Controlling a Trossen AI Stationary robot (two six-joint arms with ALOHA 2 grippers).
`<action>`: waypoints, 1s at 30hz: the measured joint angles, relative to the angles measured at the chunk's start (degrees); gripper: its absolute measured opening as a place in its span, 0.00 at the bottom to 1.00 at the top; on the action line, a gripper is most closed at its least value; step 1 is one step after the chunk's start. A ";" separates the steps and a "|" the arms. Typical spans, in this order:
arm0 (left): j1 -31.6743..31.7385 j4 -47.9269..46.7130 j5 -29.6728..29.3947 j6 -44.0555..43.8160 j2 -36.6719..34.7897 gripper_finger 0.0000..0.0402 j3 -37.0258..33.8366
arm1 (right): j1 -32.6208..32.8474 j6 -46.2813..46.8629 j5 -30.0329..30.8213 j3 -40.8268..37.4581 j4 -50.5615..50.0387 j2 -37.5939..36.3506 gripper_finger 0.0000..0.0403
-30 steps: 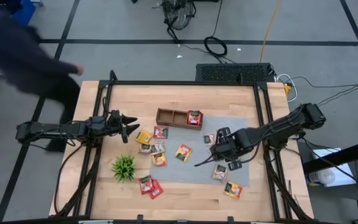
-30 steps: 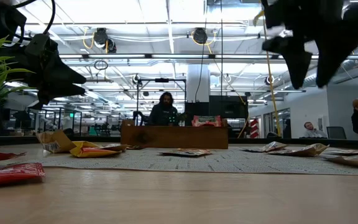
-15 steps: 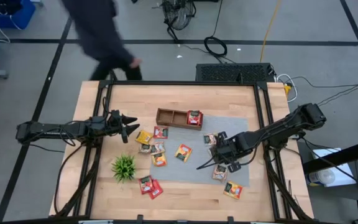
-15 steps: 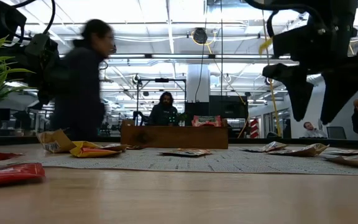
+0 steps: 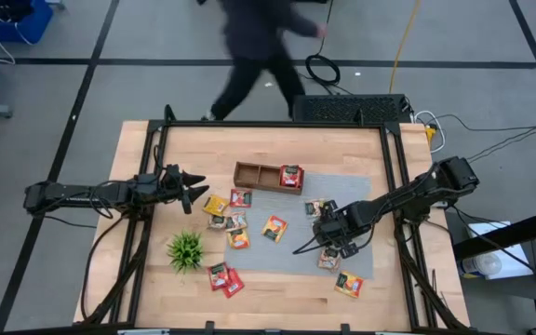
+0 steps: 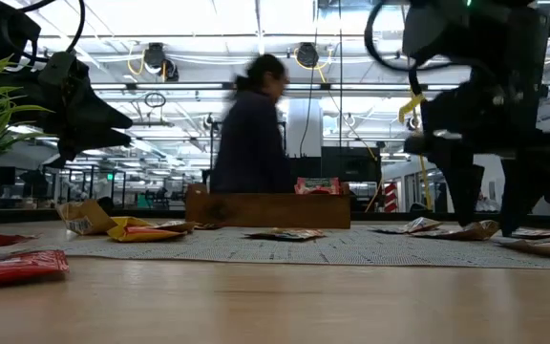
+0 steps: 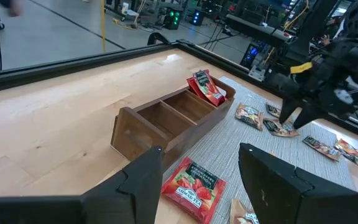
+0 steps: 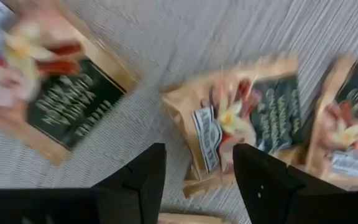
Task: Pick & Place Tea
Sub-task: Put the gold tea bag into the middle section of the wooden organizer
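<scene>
Several tea packets point(image 5: 274, 228) lie scattered on a grey mat point(image 5: 296, 244) and on the bare wood. Two red packets lean in the right compartment of the wooden tray point(image 5: 249, 175). My right gripper point(image 5: 328, 226) points down at the mat's right part, open. In the right wrist view its fingers point(image 8: 135, 183) stand on either side of a tan packet point(image 8: 244, 127), just above the mat point(image 6: 490, 225). My left gripper point(image 5: 194, 189) waits open and level, left of the tray, above the table.
A small green plant point(image 5: 185, 249) in a white pot stands near the front left. Black frame rails point(image 5: 147, 214) run along both table sides. A person point(image 5: 259, 46) walks past beyond the far edge. Two red packets point(image 5: 225, 278) lie on the wood near the front.
My right gripper has come down toward the packets on the mat, still open. The person has walked from the left to the right behind the table.
</scene>
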 joint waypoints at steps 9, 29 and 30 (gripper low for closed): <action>0.00 0.01 -0.01 0.00 0.00 0.53 0.00 | -0.05 0.42 -0.08 -0.53 0.72 0.58 0.25; 0.00 0.01 -0.01 0.00 0.00 0.53 -0.01 | -0.42 4.01 0.02 7.63 -9.25 -1.32 0.02; 0.00 0.01 -0.01 0.00 0.00 0.53 -0.01 | -0.54 4.67 0.08 8.73 -10.25 -1.30 0.02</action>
